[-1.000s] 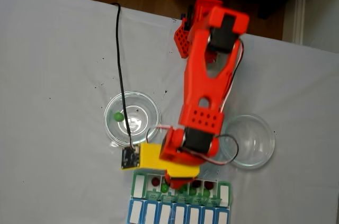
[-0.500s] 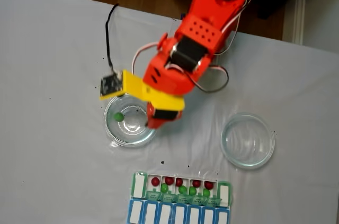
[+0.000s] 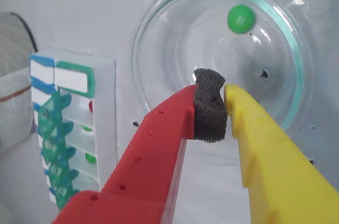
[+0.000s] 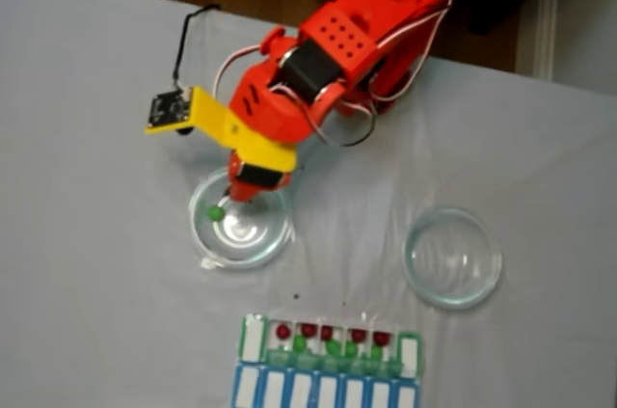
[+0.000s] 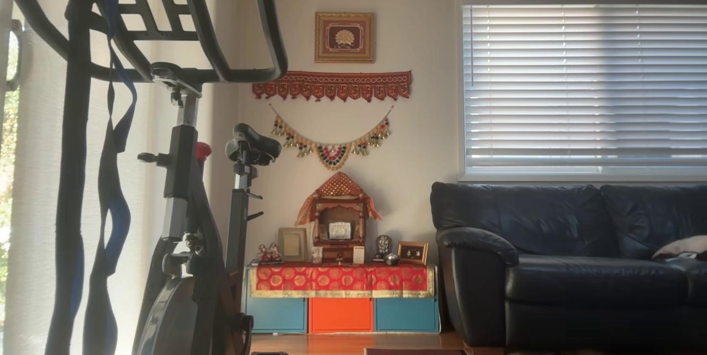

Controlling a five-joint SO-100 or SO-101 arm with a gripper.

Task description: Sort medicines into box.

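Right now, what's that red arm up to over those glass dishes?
It is sorting little balls into a pill box. The fingers are pressed together on their foam pad, holding nothing, and hang over the left dish in the fixed view, close to the last green ball. The right dish has no balls in it. Red and green balls already sit in the box's open compartments.

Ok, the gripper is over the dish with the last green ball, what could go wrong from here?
The gripper looks shut on its own foam pad, short of the green ball; descending like this could just knock the ball around the glass dish. The ball sits near the dish wall, so a finger may hit the rim.
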